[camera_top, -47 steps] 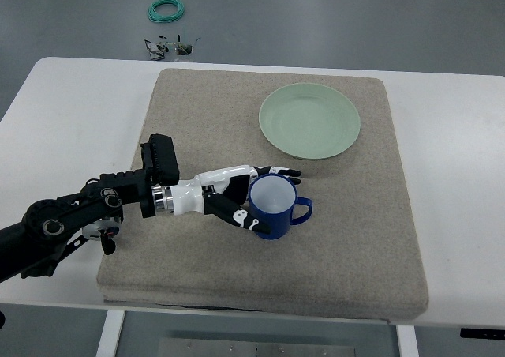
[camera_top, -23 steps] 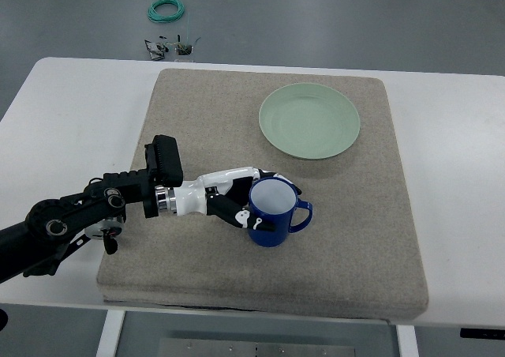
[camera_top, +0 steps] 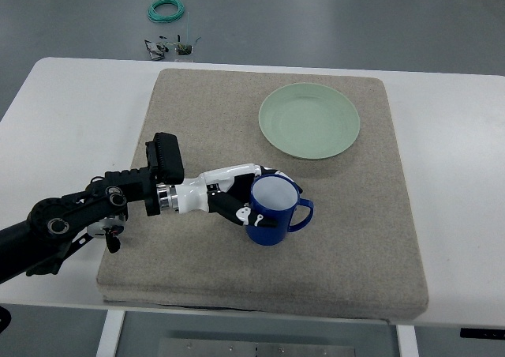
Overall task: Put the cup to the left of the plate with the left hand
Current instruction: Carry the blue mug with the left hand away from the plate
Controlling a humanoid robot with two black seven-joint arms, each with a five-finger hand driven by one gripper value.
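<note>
My left robot hand (camera_top: 237, 199) grips the cup (camera_top: 272, 211); I should carry it level to left of the plate (camera_top: 309, 122).

I am seeing the left hand (camera_top: 237, 197) showing a white shell with black finger joints and dark tips, joined by a shiny metal wrist ring to a black, ribbed block. My black forearm (camera_top: 71, 219) is showing round silver-centred joints.

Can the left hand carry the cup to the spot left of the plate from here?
Probably yes: the left hand grips the cup, and the mat left of the plate lies bare.
</note>
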